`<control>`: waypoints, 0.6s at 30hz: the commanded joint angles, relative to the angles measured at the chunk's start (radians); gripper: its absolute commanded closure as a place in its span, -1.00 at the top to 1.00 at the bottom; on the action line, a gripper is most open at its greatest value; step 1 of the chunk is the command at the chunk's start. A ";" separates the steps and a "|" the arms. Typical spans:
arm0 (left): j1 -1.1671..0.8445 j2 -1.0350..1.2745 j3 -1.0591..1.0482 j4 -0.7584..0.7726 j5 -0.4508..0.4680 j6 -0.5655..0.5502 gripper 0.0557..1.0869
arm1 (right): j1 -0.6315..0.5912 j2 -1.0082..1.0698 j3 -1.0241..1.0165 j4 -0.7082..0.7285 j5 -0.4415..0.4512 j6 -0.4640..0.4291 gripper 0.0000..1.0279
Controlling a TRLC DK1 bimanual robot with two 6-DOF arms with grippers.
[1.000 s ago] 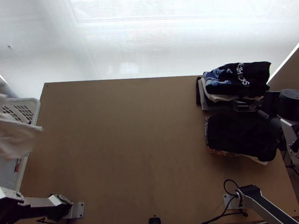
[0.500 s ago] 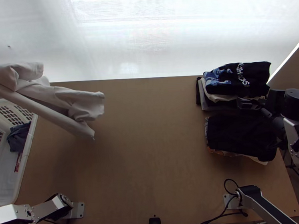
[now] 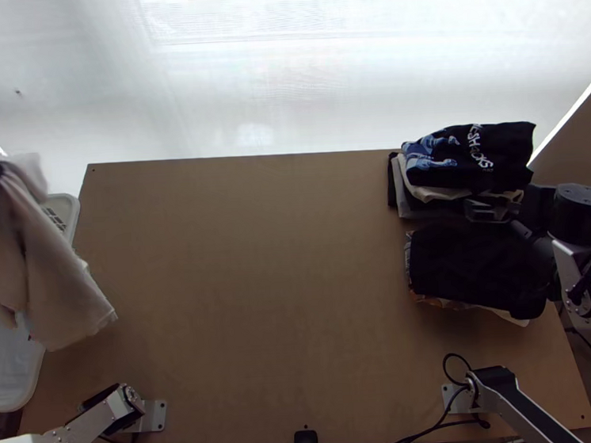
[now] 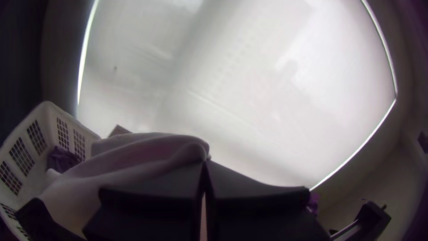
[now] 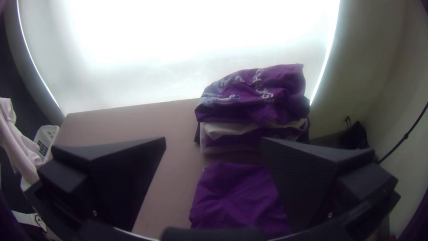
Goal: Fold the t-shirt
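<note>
The pale t-shirt (image 3: 61, 285) is held up over the basket (image 3: 71, 211) and table (image 3: 250, 271), pinched by the left hand (image 4: 204, 163). The right hand (image 5: 214, 142) is spread wide. Being likely light and floppy, it should be held by two far corners.

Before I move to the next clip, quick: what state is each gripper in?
Left gripper: jaws closed, holding the pale cloth, which hangs bunched.
Right gripper: jaws open, holding nothing, near the folded clothes.
</note>
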 commanded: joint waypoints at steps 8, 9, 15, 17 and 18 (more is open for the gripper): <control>-0.883 -0.027 -0.713 0.373 -0.459 -0.105 -0.93 | 0.001 -0.056 -0.055 0.004 0.001 -0.004 0.91; -0.942 -0.015 -0.738 0.403 -0.479 -0.105 -0.93 | 0.001 -0.059 -0.060 0.004 0.001 -0.006 0.91; -1.166 0.101 -0.785 0.521 -0.504 -0.089 -0.93 | 0.001 -0.059 -0.075 0.005 0.001 -0.010 0.91; -1.209 0.145 -0.776 0.569 -0.504 -0.086 -0.93 | 0.001 -0.053 -0.074 0.012 0.001 -0.010 0.91; -1.222 0.176 -0.768 0.589 -0.504 -0.086 -0.93 | 0.001 -0.050 -0.075 0.015 0.001 -0.010 0.91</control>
